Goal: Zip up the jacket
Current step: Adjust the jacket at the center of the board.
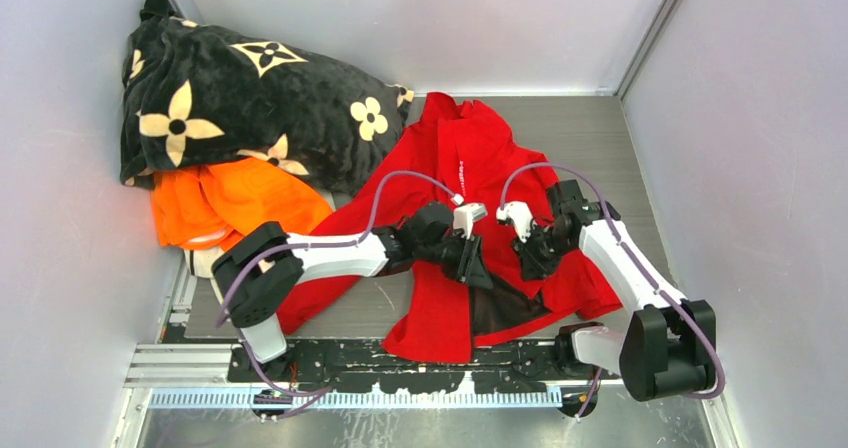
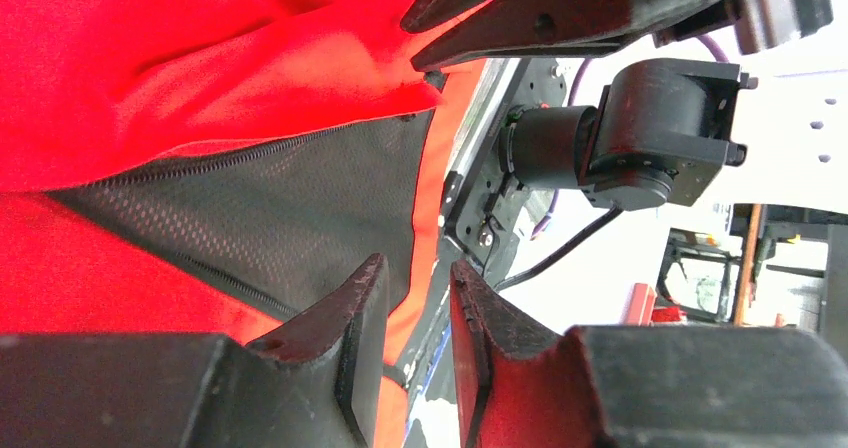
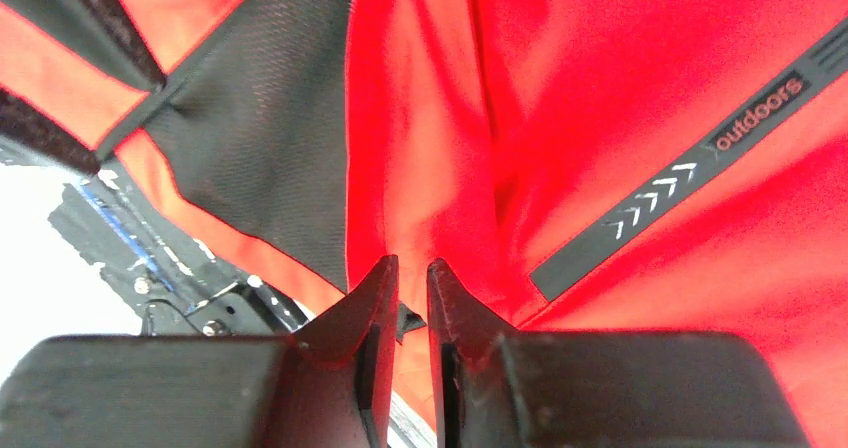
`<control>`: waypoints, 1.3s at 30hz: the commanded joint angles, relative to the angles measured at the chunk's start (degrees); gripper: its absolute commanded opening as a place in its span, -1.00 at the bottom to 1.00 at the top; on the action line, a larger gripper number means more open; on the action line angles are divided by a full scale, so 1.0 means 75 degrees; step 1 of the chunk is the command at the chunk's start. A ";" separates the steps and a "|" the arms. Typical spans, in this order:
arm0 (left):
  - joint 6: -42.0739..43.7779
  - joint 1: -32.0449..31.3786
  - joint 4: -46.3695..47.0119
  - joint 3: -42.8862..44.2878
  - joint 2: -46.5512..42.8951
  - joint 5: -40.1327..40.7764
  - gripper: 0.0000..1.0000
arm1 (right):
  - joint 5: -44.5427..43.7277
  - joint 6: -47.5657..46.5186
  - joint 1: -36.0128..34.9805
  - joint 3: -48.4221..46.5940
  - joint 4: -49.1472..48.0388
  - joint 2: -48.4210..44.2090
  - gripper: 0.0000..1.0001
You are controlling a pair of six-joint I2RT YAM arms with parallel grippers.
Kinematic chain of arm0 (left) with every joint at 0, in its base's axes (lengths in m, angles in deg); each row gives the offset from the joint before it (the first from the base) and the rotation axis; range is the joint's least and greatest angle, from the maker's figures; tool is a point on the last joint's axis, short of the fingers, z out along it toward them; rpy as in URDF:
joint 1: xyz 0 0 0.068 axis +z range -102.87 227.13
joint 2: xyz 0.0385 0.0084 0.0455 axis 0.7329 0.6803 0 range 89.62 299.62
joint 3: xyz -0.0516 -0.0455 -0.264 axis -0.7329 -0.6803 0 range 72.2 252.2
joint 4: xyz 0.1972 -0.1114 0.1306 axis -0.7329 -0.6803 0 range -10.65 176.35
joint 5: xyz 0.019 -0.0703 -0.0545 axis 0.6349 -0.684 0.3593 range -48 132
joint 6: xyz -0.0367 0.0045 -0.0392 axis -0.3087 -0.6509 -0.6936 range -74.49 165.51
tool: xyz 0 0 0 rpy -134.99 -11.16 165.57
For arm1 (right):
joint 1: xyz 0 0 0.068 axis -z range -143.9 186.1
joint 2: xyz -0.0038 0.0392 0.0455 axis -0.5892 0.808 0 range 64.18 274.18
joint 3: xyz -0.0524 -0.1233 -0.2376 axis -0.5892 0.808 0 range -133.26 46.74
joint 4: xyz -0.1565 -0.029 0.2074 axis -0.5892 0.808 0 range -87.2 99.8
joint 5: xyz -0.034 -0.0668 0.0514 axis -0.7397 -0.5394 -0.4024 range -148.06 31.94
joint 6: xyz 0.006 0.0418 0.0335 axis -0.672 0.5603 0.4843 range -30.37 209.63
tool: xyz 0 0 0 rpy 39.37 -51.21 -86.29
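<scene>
- Where pale walls close in on three sides, a grey table [image 1: 620, 158] fills the floor of the scene, with a metal rail along its near edge.
- At the back left, a black blanket [image 1: 230, 98] with cream flower shapes lies heaped in the corner.
- Just right of the blanket, the jacket [image 1: 470, 158] is spread across the middle of the table. It is bright red, its collar points to the back wall and its hem reaches the near rail.
- Partly under the blanket's near edge, a crumpled orange garment [image 1: 235, 203] touches the jacket's left sleeve.
- From the near left, the left arm [image 1: 330, 256] reaches rightward over the jacket; from the near right, the right arm [image 1: 625, 263] reaches leftward. Their wrists meet over the jacket's lower front.
- A dark mesh lining [image 3: 265, 138] shows as a wedge where the jacket's front lies open near the hem, with a dark zip [image 2: 200, 163] running along its edge.
- The left gripper [image 2: 412, 318] has its jaws a little apart above the dark lining, with nothing in the gap.
- The right gripper [image 3: 410, 308] has its jaws nearly together at the front edge. I cannot tell whether they are clamped.
- A grey strip [image 3: 690, 173] on the red cloth reads "outdoors" beside small white arrows.
- A small dark tab [image 3: 408, 318] sits just beyond the right gripper's fingertips.
</scene>
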State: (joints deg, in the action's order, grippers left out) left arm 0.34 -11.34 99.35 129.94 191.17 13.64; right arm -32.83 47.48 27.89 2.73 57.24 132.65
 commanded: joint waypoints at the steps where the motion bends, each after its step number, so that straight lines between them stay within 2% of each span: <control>1: 0.0899 0.0044 -0.1329 -0.0063 -0.0964 0.0526 -0.39 | 0.1036 -0.0308 -0.0042 -0.0617 0.0728 -0.0482 -0.50; 5: 0.1387 0.0039 -0.2540 -0.0108 -0.1548 0.1184 -0.38 | 0.1345 -0.0193 -0.0040 -0.0873 0.0885 -0.0486 -0.41; 11: 0.2315 -0.0491 -0.3252 -0.0623 -0.2514 0.2154 -0.36 | 0.1954 -0.0006 -0.0042 -0.1108 0.1004 -0.0234 -0.40; 16: 0.3278 -0.1043 -0.2337 -0.1634 -0.3521 0.2583 -0.34 | 0.1924 0.0083 -0.0041 -0.0991 0.0848 -0.0112 -0.39; 20: 0.3761 -0.1119 -0.1772 -0.2278 -0.4065 0.2476 -0.31 | 0.1833 0.0101 -0.0039 -0.0900 0.0735 -0.0214 -0.32; 24: 0.4050 -0.1191 -0.1310 -0.2646 -0.4234 0.2452 -0.29 | 0.1793 -0.0051 -0.0054 -0.0742 0.0707 -0.0329 -0.21; 31: 0.4434 -0.1529 -0.0633 -0.3053 -0.4216 0.2295 -0.26 | 0.2001 -0.0531 -0.0105 -0.0439 0.0710 -0.0573 -0.16; 34: 0.4662 -0.1668 -0.0279 -0.3131 -0.4168 0.2439 -0.25 | 0.1958 -0.0776 -0.0184 -0.0334 0.0765 -0.0691 0.01; 39: 0.4552 -0.1675 0.0549 -0.3033 -0.3699 0.2699 -0.23 | 0.1291 -0.0597 -0.0684 -0.0224 0.0706 -0.0865 0.59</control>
State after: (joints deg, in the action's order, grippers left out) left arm 33.21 -23.74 93.97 106.14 161.27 31.43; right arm -20.68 43.48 25.75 0.57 63.27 128.08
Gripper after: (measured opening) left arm 0.378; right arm 0.705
